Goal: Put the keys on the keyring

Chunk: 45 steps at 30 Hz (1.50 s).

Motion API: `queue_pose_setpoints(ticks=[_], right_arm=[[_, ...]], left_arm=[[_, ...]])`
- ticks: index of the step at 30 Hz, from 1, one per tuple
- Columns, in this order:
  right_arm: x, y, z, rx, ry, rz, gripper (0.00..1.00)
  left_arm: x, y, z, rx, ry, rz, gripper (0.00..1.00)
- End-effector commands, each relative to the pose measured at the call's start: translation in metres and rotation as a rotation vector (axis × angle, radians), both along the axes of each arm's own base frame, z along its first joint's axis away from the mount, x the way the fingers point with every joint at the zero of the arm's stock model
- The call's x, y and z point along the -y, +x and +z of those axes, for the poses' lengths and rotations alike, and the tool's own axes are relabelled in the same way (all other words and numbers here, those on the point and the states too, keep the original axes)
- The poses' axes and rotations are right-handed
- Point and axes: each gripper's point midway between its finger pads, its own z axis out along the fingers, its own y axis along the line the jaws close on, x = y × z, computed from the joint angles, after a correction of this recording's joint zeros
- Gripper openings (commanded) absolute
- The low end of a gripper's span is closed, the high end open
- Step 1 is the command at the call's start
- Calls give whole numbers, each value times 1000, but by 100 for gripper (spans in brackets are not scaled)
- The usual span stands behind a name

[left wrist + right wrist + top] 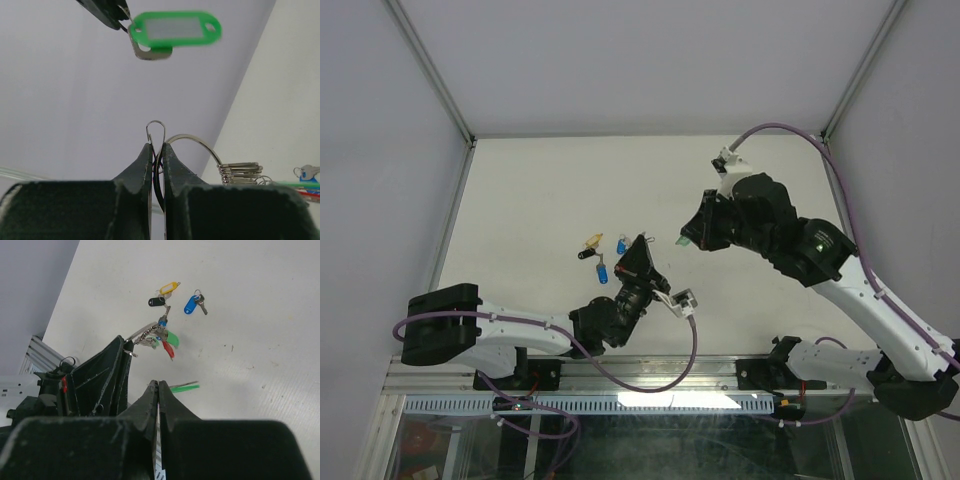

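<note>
One white table [520,190], two grippers over it, one keyring, one bunch, five single keys. High over mid-table, the left gripper [156,150], fingers pressed together on the keyring [197,142], a narrow loop of wire poking up past the tips and the rest curving off to one side. Raised nearby, the right gripper [158,390], fingers closed on one green key [172,31] by its end, held above that loop and clear of it. Threaded on the ring, the bunch [162,337], hanging in the air, green, red and blue caps showing. Lying loose beyond it, four more: a yellow key [169,288] and a black key [156,301] side by side, two blue keys [191,304] a little apart.
</note>
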Motion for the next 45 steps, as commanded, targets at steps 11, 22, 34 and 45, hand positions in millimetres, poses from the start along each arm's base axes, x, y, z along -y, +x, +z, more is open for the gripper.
queue_pose_setpoints(ticks=[11, 22, 34, 45], right_arm=[[-24, -25, 16, 101, -15, 222, 0], [-55, -17, 19, 104, 2, 306, 0], [-70, -9, 20, 100, -5, 319, 0], [-76, -5, 12, 83, -34, 315, 0]], left_arm=[[-18, -9, 36, 130, -55, 76, 0], [-9, -10, 25, 140, -11, 72, 0], [-7, -10, 21, 123, -5, 62, 0], [-6, -10, 18, 116, 1, 60, 0]])
